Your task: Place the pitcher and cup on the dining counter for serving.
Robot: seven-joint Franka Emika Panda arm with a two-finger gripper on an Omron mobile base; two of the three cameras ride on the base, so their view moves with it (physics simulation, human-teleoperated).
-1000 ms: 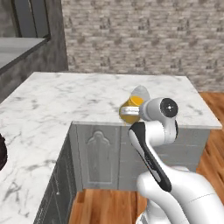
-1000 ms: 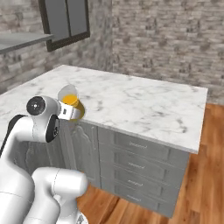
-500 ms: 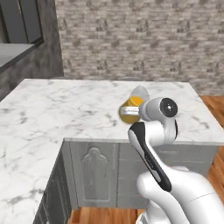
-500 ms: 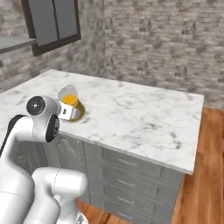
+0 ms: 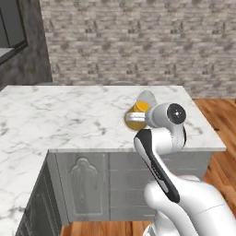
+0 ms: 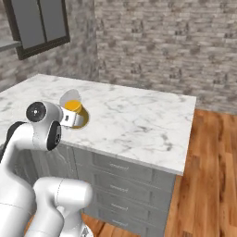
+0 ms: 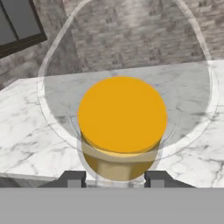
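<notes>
My gripper is shut on the pitcher, a clear glass carafe holding amber-orange liquid. In the hand view its wide glass mouth rings the orange surface, and the two dark fingertips clasp the glass at the bottom. From the left base the pitcher hangs just left of my white wrist, over the dining counter near its front edge. From the right base the pitcher sits over the near left part of the white marble dining counter. I cannot tell whether it touches the top. The cup is out of view.
Grey panelled cabinets and drawers carry the marble top. A brick wall runs behind it, with a dark window to the left. Wooden floor lies to the right. A second marble stretch extends at my near left.
The whole picture has shifted, so the base has moved: window and counter slide leftward in both base views. The pitcher stays in my gripper, at the same place relative to the arm.
</notes>
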